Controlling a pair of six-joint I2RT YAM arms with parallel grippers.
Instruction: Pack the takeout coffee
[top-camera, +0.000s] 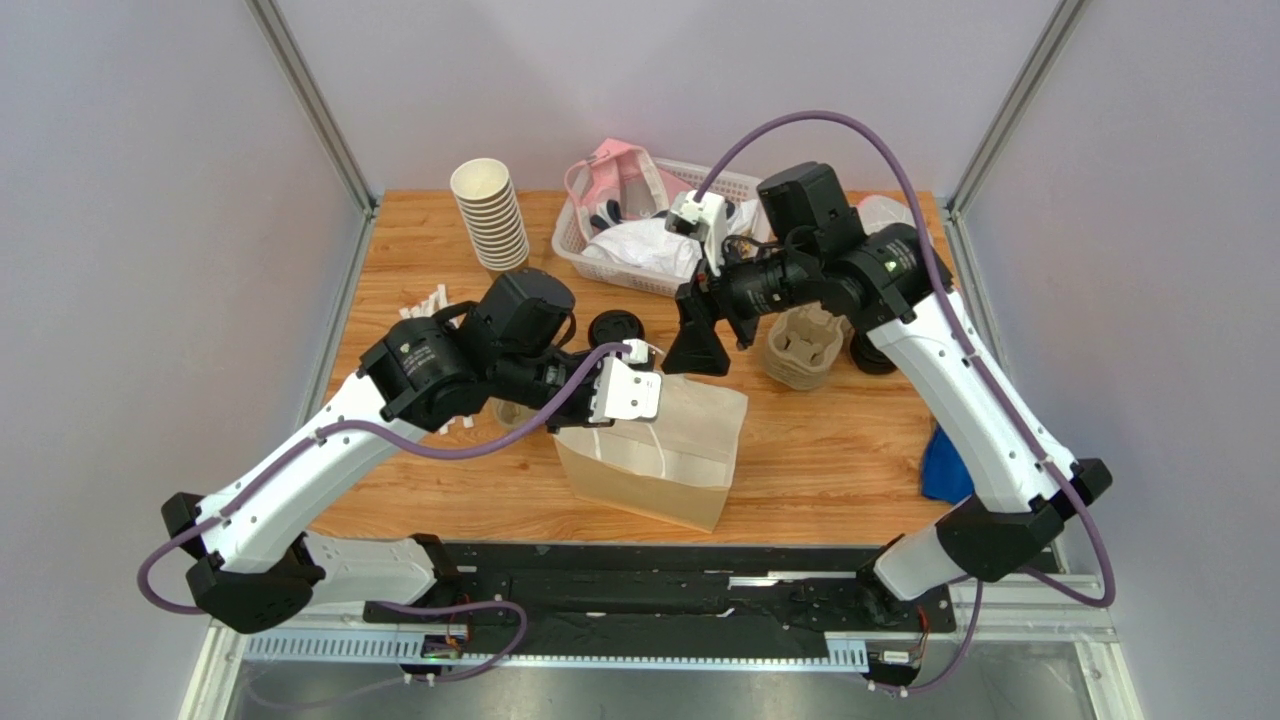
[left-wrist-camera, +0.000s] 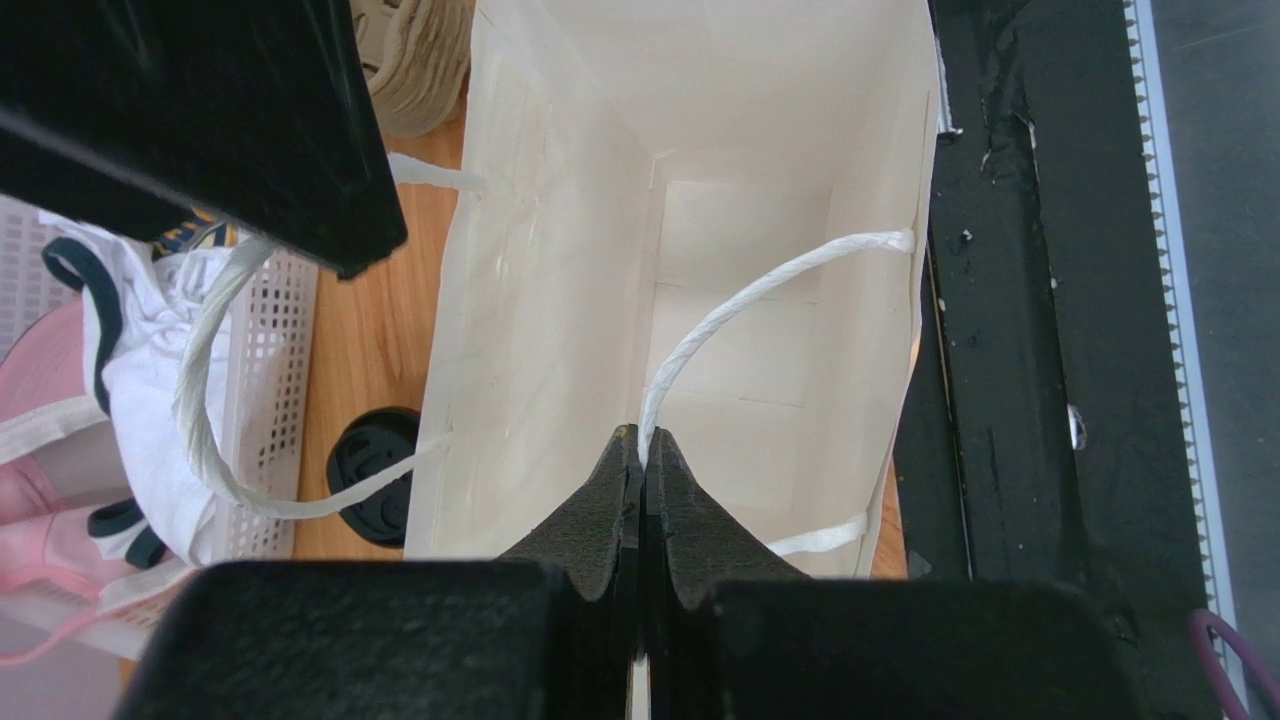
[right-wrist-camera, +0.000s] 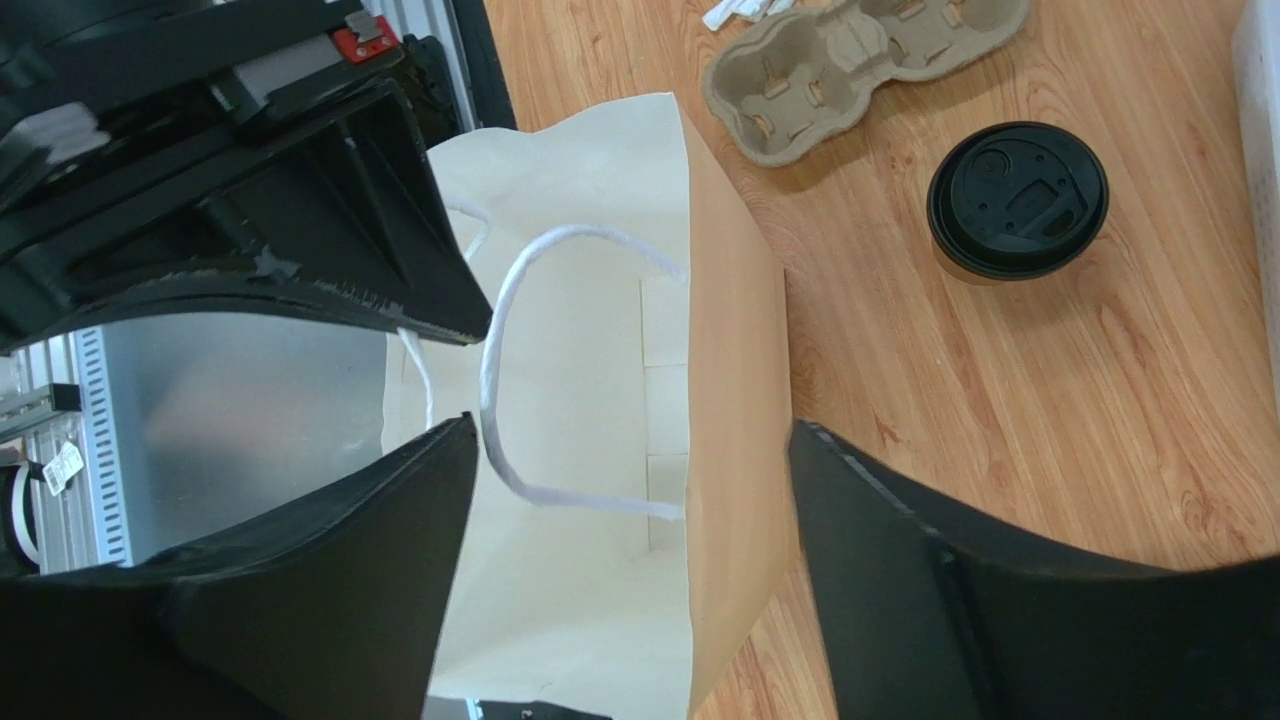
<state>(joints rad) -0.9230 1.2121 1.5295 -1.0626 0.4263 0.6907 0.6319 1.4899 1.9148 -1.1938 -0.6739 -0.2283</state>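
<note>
The table (top-camera: 842, 450) carries the paper bag (top-camera: 654, 450) upright at its centre, mouth up, between the two arms.

The left gripper (left-wrist-camera: 643, 450) is clenched on the bag's near handle (left-wrist-camera: 766, 285), a white cord. Judged purpose: to draw the near wall back so that the mouth stands wide.

The right gripper (right-wrist-camera: 631, 435) is released and grasps nothing. In its wrist view the jaws are spread wide, with the bag's far wall and far handle (right-wrist-camera: 504, 375) between them. Judged purpose: to take that handle or wall. Whether a finger touches the paper cannot be told.

The takeout coffee (right-wrist-camera: 1017, 200) stands on the table near the bag's far side, apart from the bag and from both grippers. It is not yet packed.

Of the coffee, only the black lid and a sliver of brown cup show, and in the left wrist view the bag wall cuts it off. The bag's floor is bare where visible, but the left fingers hide part of it.
</note>
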